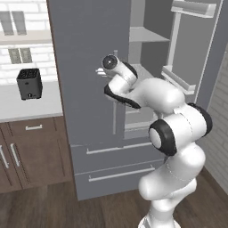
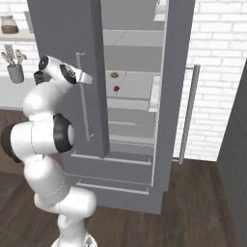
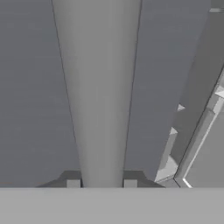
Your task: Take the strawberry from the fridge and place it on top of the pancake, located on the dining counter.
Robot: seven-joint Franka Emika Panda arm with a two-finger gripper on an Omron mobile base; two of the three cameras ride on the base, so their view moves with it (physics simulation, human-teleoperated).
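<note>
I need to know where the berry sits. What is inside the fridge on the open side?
In the right base view, the fridge shows pale shelves; the middle one holds the strawberry and, behind it, a small yellowish-brown round item. The slightly open left door covers the other half.

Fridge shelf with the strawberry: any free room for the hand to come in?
Yes. On that shelf the strawberry sits left-centre, a small tan round item behind it; the stretch right, toward the open door's bins, is bare. Tightest spot: left, against the slightly open door.
</note>
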